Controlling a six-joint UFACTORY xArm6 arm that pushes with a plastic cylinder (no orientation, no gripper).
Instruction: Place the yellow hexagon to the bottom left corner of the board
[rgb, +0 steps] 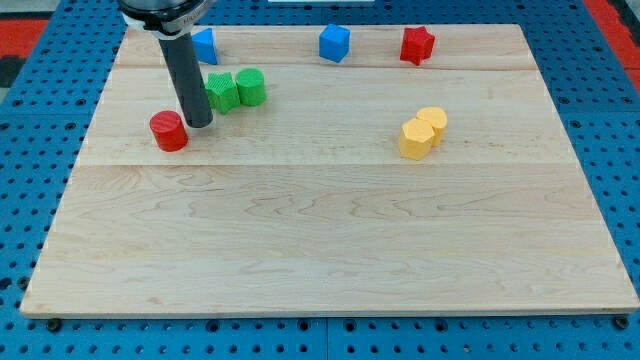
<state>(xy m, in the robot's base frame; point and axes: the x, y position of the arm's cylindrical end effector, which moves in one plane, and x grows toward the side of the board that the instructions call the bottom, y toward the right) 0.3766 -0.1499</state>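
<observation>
My tip (199, 124) was seen at upper left, beside the red cylinder (169, 131), well apart from the yellow hexagon (416, 139); no pincer was fitted.

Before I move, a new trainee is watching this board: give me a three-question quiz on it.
1. True or false: my tip touches a yellow block.
2. Which block lies nearest my tip? A red cylinder B blue cube C red star
3. Fill in: the two green blocks sit to the view's ____ of my tip.

Key: 1 false; 2 A; 3 right
</observation>
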